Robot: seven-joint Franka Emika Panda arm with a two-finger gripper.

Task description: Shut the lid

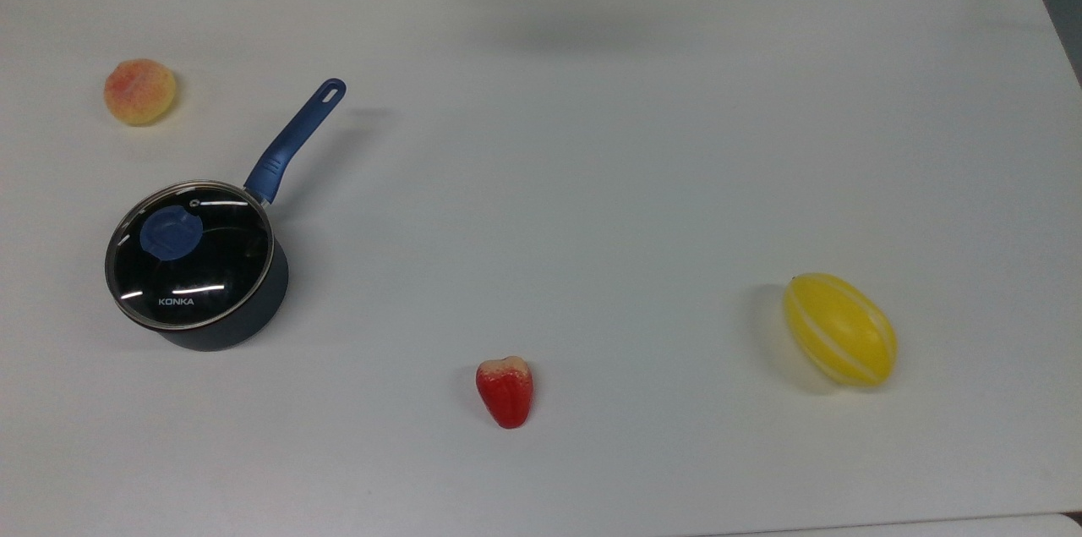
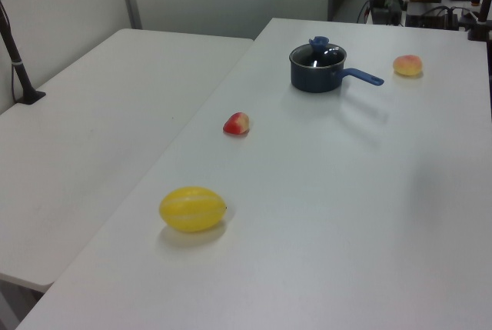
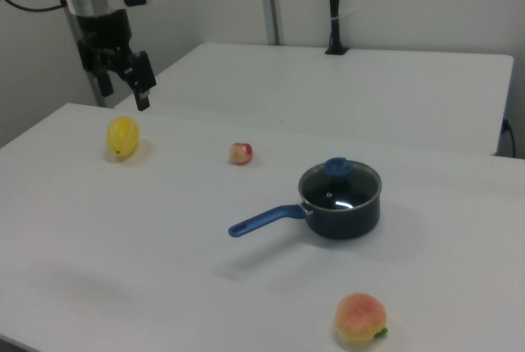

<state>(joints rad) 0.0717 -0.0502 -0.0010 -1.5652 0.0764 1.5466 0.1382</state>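
Since the lid [image 1: 190,254] is glass (fragile, slippery), its blue knob [image 1: 171,232] seems the safest hold; the end effector [image 3: 123,92] hangs wide, empty.

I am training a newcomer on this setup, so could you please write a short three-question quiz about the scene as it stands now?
1. True or false: the lid sits on the saucepan.
2. In the top view, which fruit lies nearest the saucepan's handle tip? A) peach B) yellow melon C) red fruit
3. In the right view, are the fingers of the claw open or shut?

Key: 1 true; 2 A; 3 open, and the claw hangs above the table, holding nothing.
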